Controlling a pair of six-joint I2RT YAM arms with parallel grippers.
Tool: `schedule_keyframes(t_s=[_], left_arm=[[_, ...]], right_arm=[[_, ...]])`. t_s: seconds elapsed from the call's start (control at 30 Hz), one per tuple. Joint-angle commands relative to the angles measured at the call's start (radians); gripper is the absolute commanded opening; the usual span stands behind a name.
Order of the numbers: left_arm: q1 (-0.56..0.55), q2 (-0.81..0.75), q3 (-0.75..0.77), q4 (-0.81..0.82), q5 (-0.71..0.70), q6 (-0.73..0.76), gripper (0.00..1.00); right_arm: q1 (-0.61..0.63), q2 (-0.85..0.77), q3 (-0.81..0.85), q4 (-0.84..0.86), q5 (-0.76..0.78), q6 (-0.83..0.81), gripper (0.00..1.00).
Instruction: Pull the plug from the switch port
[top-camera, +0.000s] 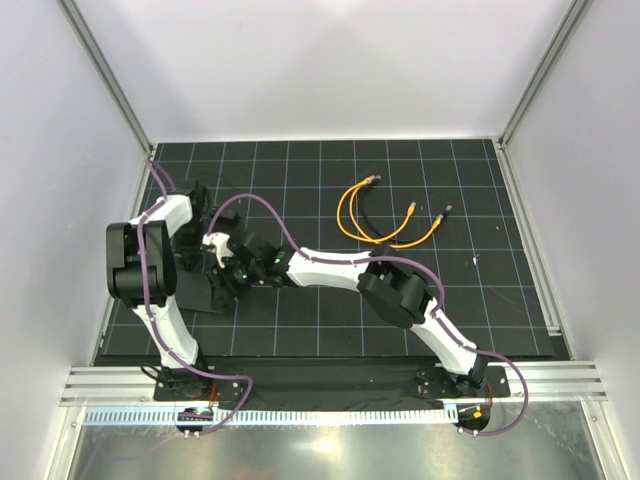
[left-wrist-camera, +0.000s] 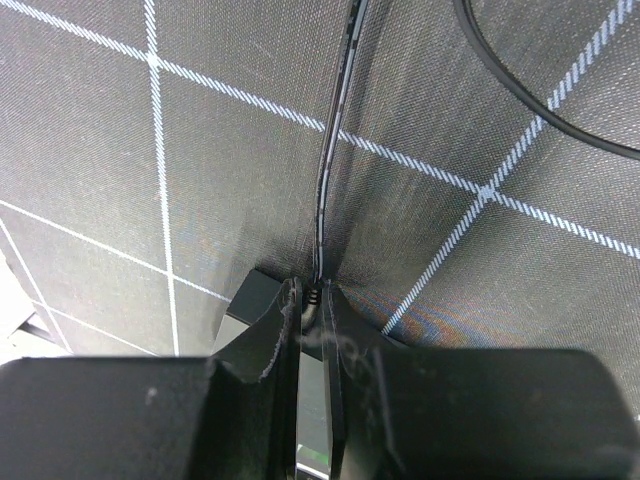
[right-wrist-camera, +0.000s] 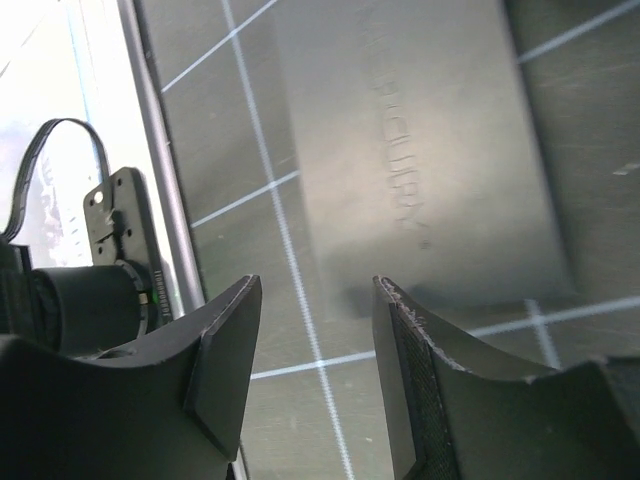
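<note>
Halfway in, seemingly: pinching the plug (left-wrist-camera: 316, 300) of the thin black cable (left-wrist-camera: 330, 150) between the left gripper's (left-wrist-camera: 314, 288) nearly shut jaws, hovering the right gripper (right-wrist-camera: 315, 340), jaws half-wide and empty, over the switch (right-wrist-camera: 420, 170) at the tabletop's (top-camera: 400, 300) left, next needing a hold-down and straight pull.

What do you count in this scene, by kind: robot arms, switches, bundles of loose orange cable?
Robot arms: 2, left arm and right arm
Switch: 1
Orange cable bundle: 1
Total: 4
</note>
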Motion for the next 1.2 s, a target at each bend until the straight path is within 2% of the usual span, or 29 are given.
schedule_keyframes(t_s=[0.0,0.3,0.63,0.87,1.0,1.17], left_arm=[[-0.003,0.011,-0.006,-0.001,-0.032,-0.022,0.0],[0.011,0.002,-0.012,0.008,-0.007,-0.031,0.0],[0.03,-0.011,-0.026,0.034,0.005,-0.042,0.0],[0.05,-0.007,-0.026,0.057,0.052,-0.053,0.0],[0.088,-0.017,-0.035,0.094,0.128,-0.039,0.0],[0.157,-0.006,-0.014,0.105,0.226,-0.033,0.0]], right_arm=[[-0.004,-0.051,0.016,0.061,-0.003,-0.008,0.53],[0.013,0.045,0.091,0.048,0.006,-0.036,0.47],[0.015,0.153,0.2,0.026,-0.01,-0.039,0.22],[0.016,0.211,0.246,-0.067,-0.039,-0.031,0.2],[0.016,0.212,0.243,-0.159,-0.04,-0.101,0.2],[0.001,0.248,0.315,-0.306,-0.047,-0.152,0.2]])
